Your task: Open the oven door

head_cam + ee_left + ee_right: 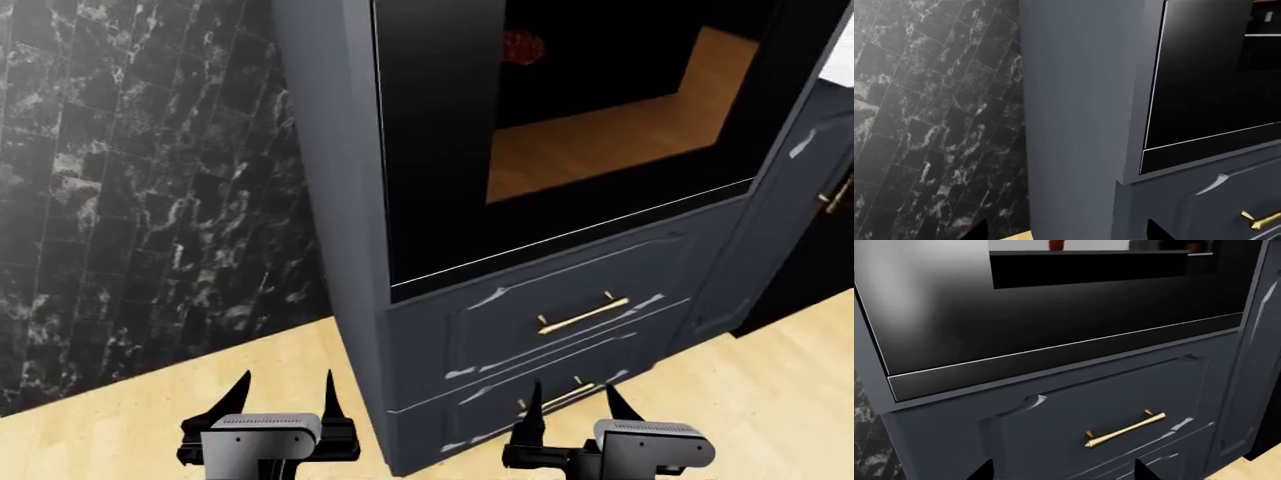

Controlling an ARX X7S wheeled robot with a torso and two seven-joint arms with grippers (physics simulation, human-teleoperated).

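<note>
The oven door [441,140] is a glossy black panel set in a tall navy cabinet, its glass window [614,100] mirroring wood-brown floor. It stands flush with the cabinet, shut. It also shows in the left wrist view, oven door [1214,85], and in the right wrist view, oven door [1054,325]. My left gripper [286,398] is open, low and left of the cabinet's corner. My right gripper [574,405] is open in front of the lower drawer, below the door. Neither touches anything.
Two navy drawers with brass handles, upper handle [583,315] and lower handle [561,395], sit under the oven. A black marble tiled wall [134,180] runs along the left. Light wood floor [120,430] lies below. A second navy cabinet door [807,190] stands at the right.
</note>
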